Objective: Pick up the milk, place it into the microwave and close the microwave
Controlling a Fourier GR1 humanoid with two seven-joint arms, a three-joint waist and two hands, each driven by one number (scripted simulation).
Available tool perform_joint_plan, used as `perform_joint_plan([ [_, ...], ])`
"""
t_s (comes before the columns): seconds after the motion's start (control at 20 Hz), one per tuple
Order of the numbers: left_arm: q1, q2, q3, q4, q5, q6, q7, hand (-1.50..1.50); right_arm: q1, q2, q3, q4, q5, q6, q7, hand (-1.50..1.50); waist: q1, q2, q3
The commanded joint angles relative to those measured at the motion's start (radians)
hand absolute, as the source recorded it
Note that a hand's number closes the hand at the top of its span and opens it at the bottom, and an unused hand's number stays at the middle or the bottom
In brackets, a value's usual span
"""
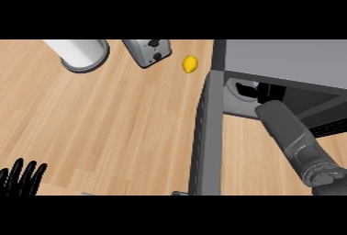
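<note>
The right forearm [291,133] comes up from the lower right and runs into the microwave [284,57] opening. The black right hand [256,91] sits there, mostly hidden. The left hand [20,178] rests well left of the microwave, fingers straight and up.

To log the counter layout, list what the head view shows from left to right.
In order: left hand, resting open at the lower edge → white cylinder → toaster → lemon → open microwave door → microwave body.
</note>
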Motion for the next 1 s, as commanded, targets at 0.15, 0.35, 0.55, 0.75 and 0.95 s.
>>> perform_joint_plan([
  [0.15, -0.008, -0.010, -0.009, 0.015, -0.011, -0.004, -0.013, -1.50, -0.051, 0.048, 0.035, 0.022, 0.035, 0.131, 0.002, -1.50, 0.010, -0.003, 0.007],
  [0.35, -0.025, -0.012, -0.012, 0.018, -0.019, 0.008, -0.002, -1.50, -0.079, 0.069, 0.025, 0.016, 0.025, 0.203, 0.012, -1.50, -0.010, -0.007, 0.007],
  [0.55, -0.032, -0.008, -0.001, 0.025, -0.028, 0.001, -0.026, -1.50, -0.044, 0.098, -0.012, -0.024, -0.012, 0.250, -0.033, -1.50, -0.022, -0.008, 0.009],
  [0.75, -0.007, 0.003, 0.006, 0.018, -0.021, -0.013, -0.024, -1.50, -0.036, 0.123, -0.078, -0.082, -0.077, 0.301, -0.081, -1.50, -0.034, -0.016, 0.009],
  [0.95, -0.001, 0.010, 0.013, 0.003, -0.001, -0.024, -0.021, -1.50, 0.018, 0.133, -0.131, -0.118, -0.129, 0.394, -0.168, -1.50, -0.056, -0.022, 0.010],
])
